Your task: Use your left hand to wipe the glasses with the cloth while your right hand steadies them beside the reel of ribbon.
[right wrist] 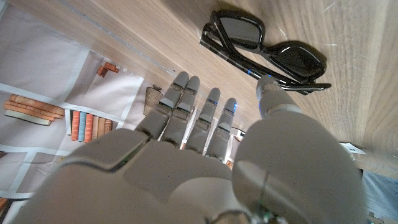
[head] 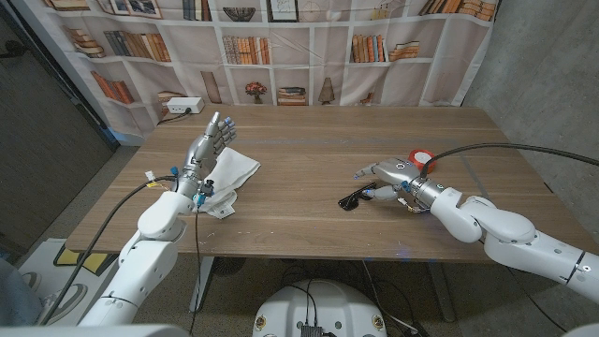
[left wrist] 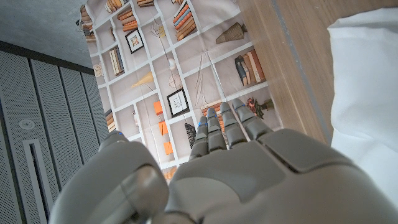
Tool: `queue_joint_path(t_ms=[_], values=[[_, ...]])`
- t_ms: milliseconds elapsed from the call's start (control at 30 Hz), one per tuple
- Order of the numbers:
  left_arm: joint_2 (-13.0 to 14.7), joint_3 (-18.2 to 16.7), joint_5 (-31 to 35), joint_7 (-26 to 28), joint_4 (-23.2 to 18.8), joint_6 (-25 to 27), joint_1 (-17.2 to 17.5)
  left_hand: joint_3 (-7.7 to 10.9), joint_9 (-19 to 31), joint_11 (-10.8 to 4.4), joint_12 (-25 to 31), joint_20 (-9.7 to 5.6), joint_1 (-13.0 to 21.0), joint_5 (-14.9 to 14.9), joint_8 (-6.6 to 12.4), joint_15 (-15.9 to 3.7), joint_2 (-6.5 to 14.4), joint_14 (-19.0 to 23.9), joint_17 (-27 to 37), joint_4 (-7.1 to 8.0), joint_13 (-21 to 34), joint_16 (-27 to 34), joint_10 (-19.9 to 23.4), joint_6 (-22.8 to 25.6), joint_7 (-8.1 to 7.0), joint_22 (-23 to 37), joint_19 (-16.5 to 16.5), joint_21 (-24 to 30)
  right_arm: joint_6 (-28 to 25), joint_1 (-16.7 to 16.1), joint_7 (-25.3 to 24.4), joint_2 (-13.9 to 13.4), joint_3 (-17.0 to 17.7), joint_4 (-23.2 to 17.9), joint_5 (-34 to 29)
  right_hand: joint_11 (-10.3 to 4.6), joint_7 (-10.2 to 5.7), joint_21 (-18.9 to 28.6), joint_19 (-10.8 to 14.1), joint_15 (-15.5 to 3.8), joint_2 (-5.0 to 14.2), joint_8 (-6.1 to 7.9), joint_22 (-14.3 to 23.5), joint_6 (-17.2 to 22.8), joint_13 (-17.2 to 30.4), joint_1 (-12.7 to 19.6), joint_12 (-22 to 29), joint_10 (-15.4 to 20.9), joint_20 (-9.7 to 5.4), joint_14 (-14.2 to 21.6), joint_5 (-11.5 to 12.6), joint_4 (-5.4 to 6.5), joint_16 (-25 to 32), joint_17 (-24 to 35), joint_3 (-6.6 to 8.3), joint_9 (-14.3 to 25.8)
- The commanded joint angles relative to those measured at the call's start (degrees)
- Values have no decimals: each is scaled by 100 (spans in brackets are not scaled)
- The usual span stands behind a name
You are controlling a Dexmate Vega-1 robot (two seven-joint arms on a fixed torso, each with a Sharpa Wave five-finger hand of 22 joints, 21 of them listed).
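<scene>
Two hands, neither holding anything. Your left hand (head: pixel 208 145) has its fingers (left wrist: pixel 225 127) straight and apart, the cloth (head: pixel 229 175) lying on the worktop (head: pixel 309 150) just beside them, toward your right arm. The glasses (head: pixel 357 199) lie folded just past your right hand (head: pixel 393 172) thumb tip, fingers extended, ribbon reel (head: pixel 422 156) behind the wrist (partly hidden). Left is nearer the cloth, well apart from the glasses; grab glasses first.
</scene>
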Motion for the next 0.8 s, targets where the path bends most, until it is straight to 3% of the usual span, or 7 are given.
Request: queue_joint_path(t_ms=[33,467,600,800], values=[[-30,-46,28,20,-80,7,97,-42,32,-4,-7,22,32,-13,-15,-20,36,57,15,22,33,-9,20,-7,15,15,51,-2,97,72,13,19,-91,191,-139,-16,-9,-7,-6,-895,-19,31,20,62,14,90,7,69,-611,-65,-16,3,-26,6,64,7],[-73,-55,52,54,-124,42,164,-53,32,-20,-13,29,40,-20,-14,-14,43,61,16,22,34,-14,29,5,18,16,53,-8,139,134,-60,152,-201,355,-273,-104,-8,-42,5,-887,-1,78,22,230,13,181,31,180,-629,-55,-15,1,-24,8,98,10],[-95,-61,33,42,-119,21,178,-57,32,-2,-18,32,43,-23,-14,-13,46,62,16,22,34,-17,25,7,14,16,49,-12,94,164,67,226,-209,390,-147,53,-14,-47,71,-897,-19,89,24,314,11,213,75,349,-684,-40,-20,10,-21,5,93,12],[-128,-83,-18,24,-121,1,223,-62,33,-29,-19,38,47,-27,-16,-17,52,63,16,22,34,-19,35,8,14,16,50,-15,134,256,141,275,-284,502,-165,61,4,-46,137,-917,-20,112,26,424,6,292,81,426,-738,-6,-17,-4,-9,2,99,12]])
